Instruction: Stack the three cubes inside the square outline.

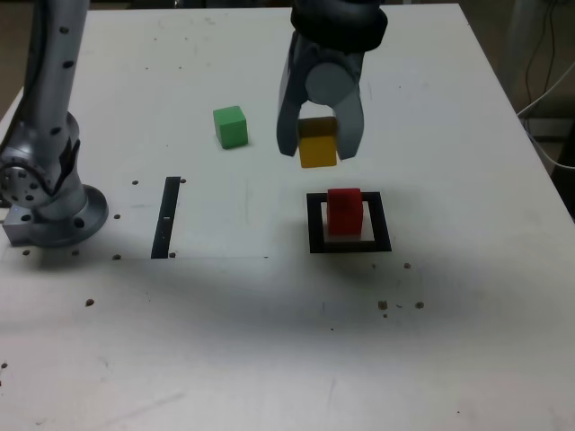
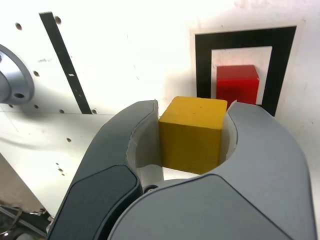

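Pincer gripping yellow cube, sides upright

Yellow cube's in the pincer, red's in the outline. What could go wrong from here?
The red cube sits well inside the black outline, but the yellow cube isn't over it yet; released off-centre, it might topple. Lowered too early, the pincer could knock the red cube aside.

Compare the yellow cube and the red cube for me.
The yellow cube is held in the gripper, while the red cube sits inside the square outline. The yellow cube is raised; the red cube rests on the table. Both are solid-coloured cubes.
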